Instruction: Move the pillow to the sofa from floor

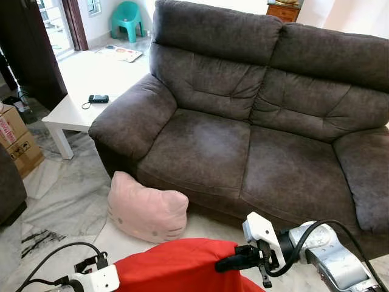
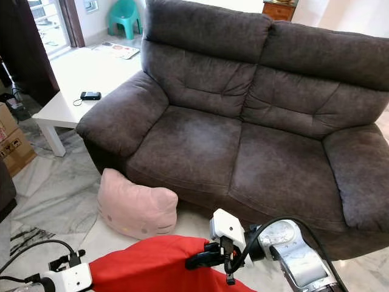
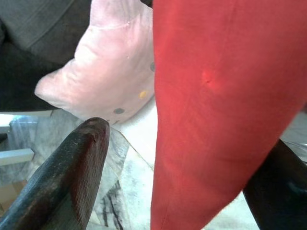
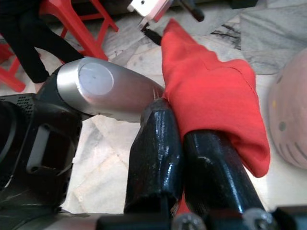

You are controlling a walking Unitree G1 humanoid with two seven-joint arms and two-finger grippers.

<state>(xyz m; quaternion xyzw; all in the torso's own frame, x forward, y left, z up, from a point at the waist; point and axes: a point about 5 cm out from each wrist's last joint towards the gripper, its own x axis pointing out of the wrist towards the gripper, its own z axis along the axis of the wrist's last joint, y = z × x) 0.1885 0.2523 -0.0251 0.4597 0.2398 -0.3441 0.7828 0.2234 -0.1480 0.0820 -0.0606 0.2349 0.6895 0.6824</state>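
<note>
Marble floor (image 1: 67,201) fronts the dark sofa (image 1: 255,115); from the head views I see the red pillow (image 1: 176,264) low and near, off the seat, held between both arms. Pink cat-face cushion (image 1: 147,212) leans on the sofa base. Cardboard box (image 1: 17,141) far left, print unreadable; white table (image 1: 79,100) beside it. Left wrist view: left gripper (image 3: 182,177) fingers spread around the red pillow. Right wrist view: right gripper (image 4: 184,143) clenched on its corner.
</note>
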